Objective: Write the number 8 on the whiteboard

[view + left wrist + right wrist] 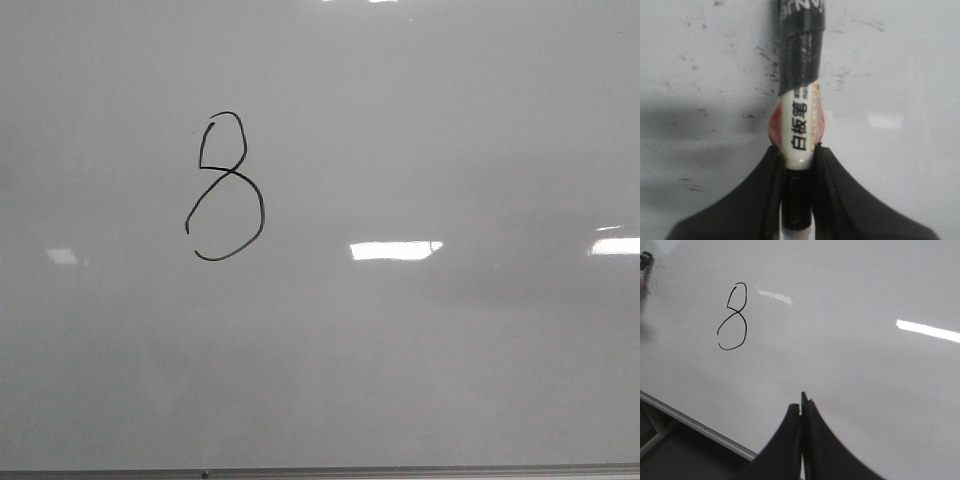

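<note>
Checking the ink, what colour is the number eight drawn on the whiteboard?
Black: the number 8 is a thin black line on the pale whiteboard, clearest in the front view.

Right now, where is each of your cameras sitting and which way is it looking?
Front view: faces forward at the whiteboard with the number 8; no arm shows.
Left wrist view: sits on the left arm, looking along the left gripper, shut on a whiteboard marker, toward smudged board.
Right wrist view: sits on the right arm, looking past the shut, empty right gripper across the board to the 8 and the board's edge strip.
Shared: front and right wrist both show the 8.
</note>
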